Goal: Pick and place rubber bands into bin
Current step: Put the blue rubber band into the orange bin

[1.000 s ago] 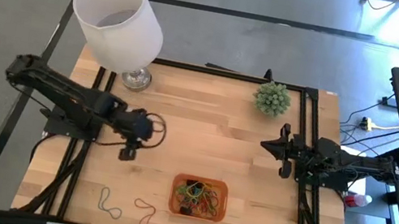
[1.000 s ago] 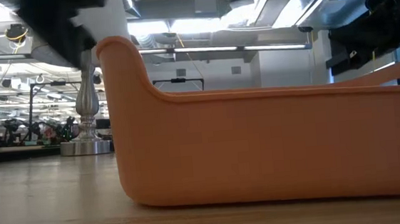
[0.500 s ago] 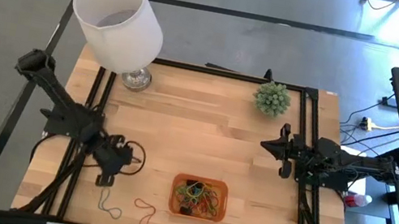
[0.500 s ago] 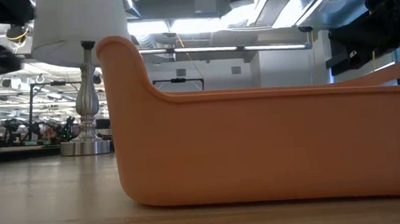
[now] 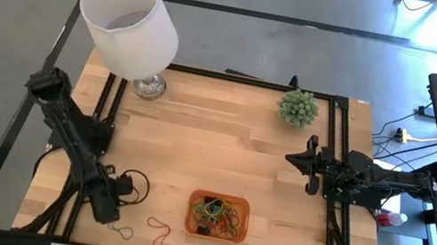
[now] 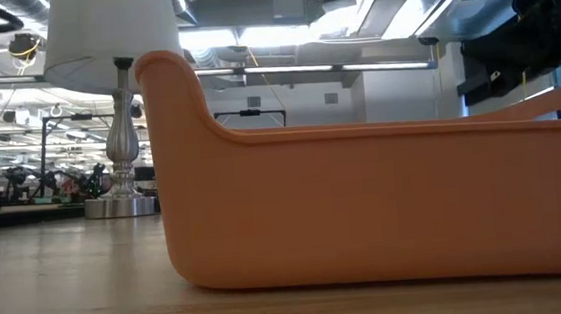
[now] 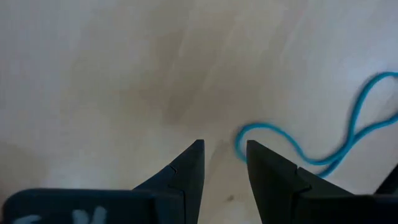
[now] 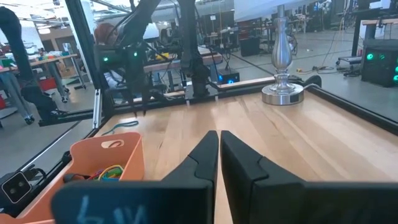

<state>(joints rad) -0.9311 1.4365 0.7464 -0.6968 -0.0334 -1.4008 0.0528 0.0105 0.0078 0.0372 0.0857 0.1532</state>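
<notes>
A teal rubber band [image 7: 348,134] lies flat on the wood near the table's near left corner, and a red one [image 5: 159,231] lies to its right. The orange bin [image 5: 240,225] sits near the front edge, with several coloured rubber bands [image 5: 218,215] inside. My left gripper [image 5: 109,213] points down over the teal band's far end, open, with the band's end loop [image 7: 239,142] just beside one fingertip. I cannot tell whether it touches. My right gripper [image 5: 289,159] waits shut and level at the table's right side, holding nothing [image 8: 219,140].
A lamp with a white shade [image 5: 130,21] and a silver base [image 5: 149,85] stands at the far left. A small green plant [image 5: 298,107] stands at the far right. In the low view the bin's wall [image 6: 364,201] fills the foreground. Bare wood lies between bin and lamp.
My left gripper has swung from the table's left middle toward the near left corner, sinking and rolling about its own axis, and now points down over the teal band. Its fingers stay open. The bands and the bin have not moved.
</notes>
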